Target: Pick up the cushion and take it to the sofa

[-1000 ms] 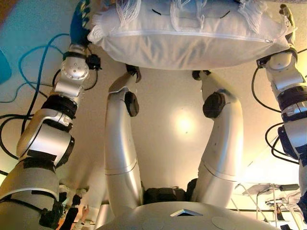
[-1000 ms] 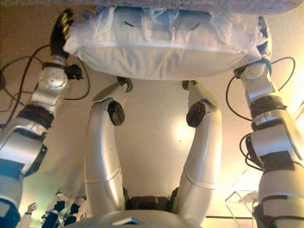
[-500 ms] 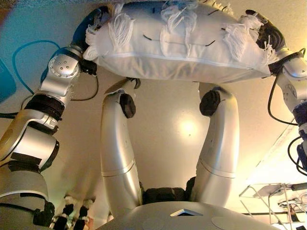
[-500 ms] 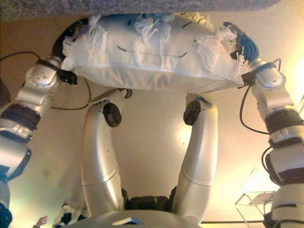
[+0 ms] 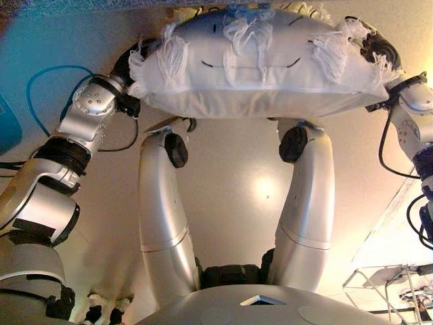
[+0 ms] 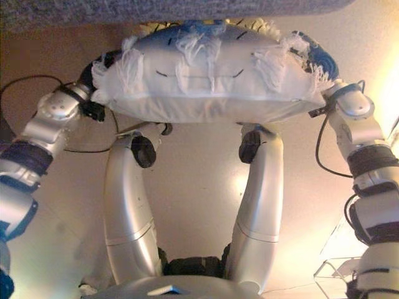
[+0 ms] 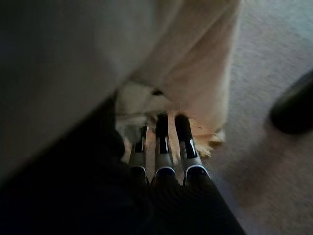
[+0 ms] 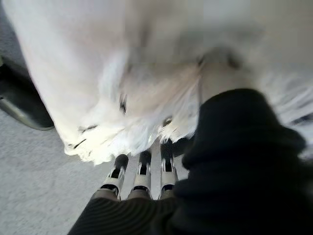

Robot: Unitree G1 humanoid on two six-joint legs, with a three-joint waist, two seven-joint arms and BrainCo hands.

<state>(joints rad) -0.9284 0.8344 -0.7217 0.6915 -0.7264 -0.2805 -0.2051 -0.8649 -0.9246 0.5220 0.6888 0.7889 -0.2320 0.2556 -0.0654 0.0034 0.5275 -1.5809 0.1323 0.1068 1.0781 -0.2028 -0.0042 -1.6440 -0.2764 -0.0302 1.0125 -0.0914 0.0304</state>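
The white cushion [image 5: 260, 74], with tassels and dark stitch marks, is held up off the floor between my two hands. My left hand [image 5: 130, 62] presses on its left end and my right hand [image 5: 376, 49] on its right end. In the left wrist view my straight fingers [image 7: 162, 142] lie against the cushion's [image 7: 73, 58] end. In the right wrist view my straight fingers [image 8: 142, 171] rest by its fringed corner [image 8: 98, 78]. The grey sofa edge [image 6: 187, 9] runs along the top, just beyond the cushion.
The beige floor [image 5: 237, 176] lies below the cushion. A blue cable [image 5: 40, 74] loops on the floor at the left, by a teal object [image 5: 3, 122] at the edge. A metal wire frame [image 5: 385, 284] stands at the lower right.
The cushion has come lower in the view and tipped, so its tasselled face shows more. Both hands have moved with it, still pressed on its ends.
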